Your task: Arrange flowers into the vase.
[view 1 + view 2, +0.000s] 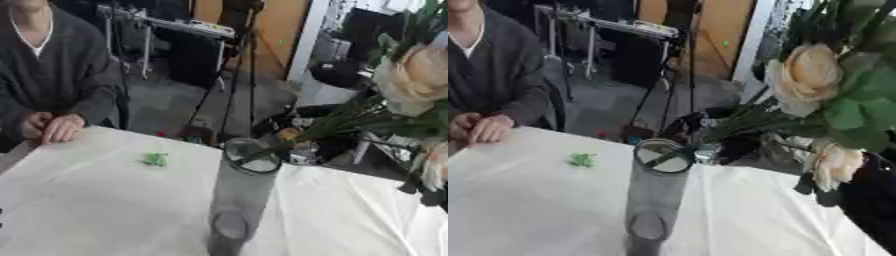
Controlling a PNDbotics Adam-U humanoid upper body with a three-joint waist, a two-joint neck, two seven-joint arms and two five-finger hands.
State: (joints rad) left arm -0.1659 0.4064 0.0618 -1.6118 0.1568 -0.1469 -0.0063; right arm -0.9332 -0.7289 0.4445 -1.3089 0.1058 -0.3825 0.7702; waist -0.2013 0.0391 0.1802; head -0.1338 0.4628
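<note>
A tall clear glass vase [654, 195] stands upright in the middle of the white-clothed table [96, 210]. A bunch of artificial flowers [833, 105] hangs in the air at the right: a large cream rose [802, 75], a smaller pale one [833, 162] and green leaves. Its thin green stems [728, 125] slant down to the left, and their tips lie at the vase's rim [662, 156]. My right hand [872, 200] shows as a black shape at the right edge under the blooms, shut on the bunch and mostly hidden by leaves. My left hand shows in neither view.
A small green scrap [156, 159] lies on the cloth left of the vase. Beyond the table's far edge stand a tripod [229, 90] and dark equipment [341, 72] on the floor.
</note>
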